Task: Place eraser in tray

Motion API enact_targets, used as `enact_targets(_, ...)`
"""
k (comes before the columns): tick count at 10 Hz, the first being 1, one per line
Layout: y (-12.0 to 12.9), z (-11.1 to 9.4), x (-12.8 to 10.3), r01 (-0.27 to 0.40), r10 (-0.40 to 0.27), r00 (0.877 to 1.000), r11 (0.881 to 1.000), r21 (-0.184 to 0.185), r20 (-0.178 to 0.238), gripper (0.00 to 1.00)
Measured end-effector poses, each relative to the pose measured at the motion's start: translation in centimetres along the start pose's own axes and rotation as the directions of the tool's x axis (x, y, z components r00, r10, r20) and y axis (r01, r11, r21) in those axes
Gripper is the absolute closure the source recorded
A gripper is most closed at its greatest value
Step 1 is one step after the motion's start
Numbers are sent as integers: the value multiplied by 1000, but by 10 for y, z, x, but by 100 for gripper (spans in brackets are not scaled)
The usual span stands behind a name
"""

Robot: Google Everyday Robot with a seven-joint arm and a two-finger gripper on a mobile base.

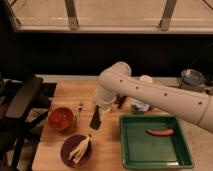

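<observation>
The eraser (95, 119), a dark oblong block, hangs tilted well above the wooden table, left of the tray. My gripper (101, 111) is at the end of the white arm that reaches in from the right. It sits right over the eraser's upper end and is shut on it. The green tray (150, 118) lies at the front right of the table, its left rim a short way right of the eraser. A red sausage-shaped thing (160, 132) lies inside it. The arm hides part of the table behind the gripper.
A red bowl (61, 119) and a fork (79, 111) lie left of the eraser. A purple plate (69, 156) with yellow pieces sits at the front. A white cup (146, 79) and a grey bowl (192, 79) stand at the back. A black chair (22, 97) stands at the left.
</observation>
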Motion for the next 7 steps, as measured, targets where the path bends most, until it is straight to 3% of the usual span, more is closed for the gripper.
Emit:
enact_targets(2,32,-17,36,-101,101,995,995,22,-18,100)
enact_targets(4,65,-34,70,-205,207,978,977,49,-34,100)
enact_targets(6,101,-49,102,-310,314,948,948,77,-44,100)
enact_targets(7,123,-56,118,-369,374,926,925,92,-46,100)
